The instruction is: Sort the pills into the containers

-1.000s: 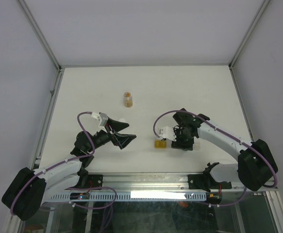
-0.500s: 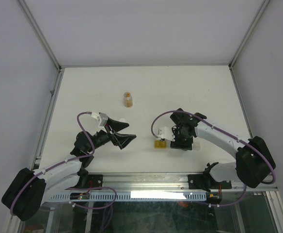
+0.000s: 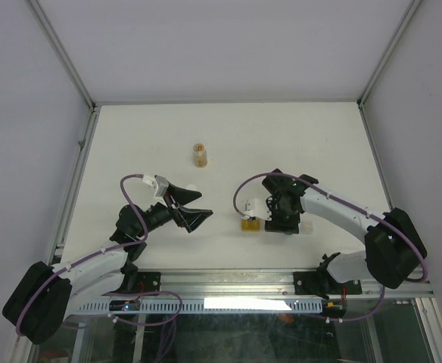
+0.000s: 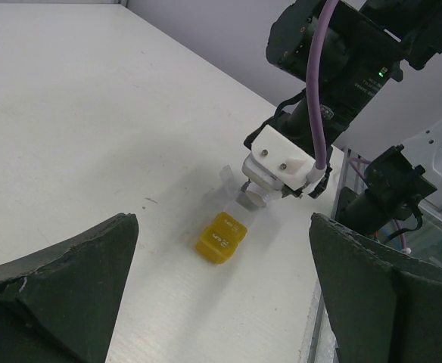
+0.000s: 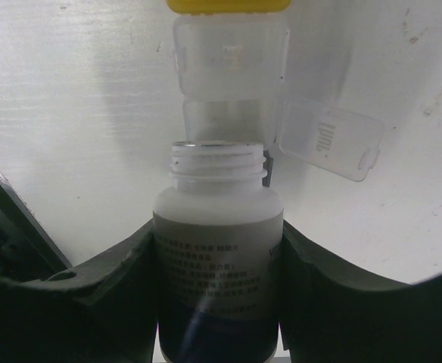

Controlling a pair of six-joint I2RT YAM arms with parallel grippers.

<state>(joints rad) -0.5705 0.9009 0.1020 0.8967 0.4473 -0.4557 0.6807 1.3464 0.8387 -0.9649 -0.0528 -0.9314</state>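
Top external view takes in the white table (image 3: pixel 297 136) with both of my arms reaching out from its near edge. My left gripper (image 3: pixel 200 206) hangs over the left part of the table with its jaws spread wide and nothing between them, well apart from the work.

My right gripper (image 5: pixel 217 249) is clamped on a white bottle (image 5: pixel 217 280). Both fingers press its labelled body, and its threaded neck is uncapped and pointing away from my wrist. In the right wrist view the bottle's mouth sits right at the nearest box of the containers (image 5: pixel 231 49).

The containers lie in a short strip on the table near its front edge, just left of my right gripper. The yellow box is at the far end of the strip, and the boxes closer to the bottle look clear. I cannot make out a blue-teal tint from here. The nearest box is open, its lid (image 5: pixel 327 140) flipped out to the side and lying flat.

A small amber bottle (image 3: pixel 200 154) stands upright farther back on the table, well apart from both grippers.
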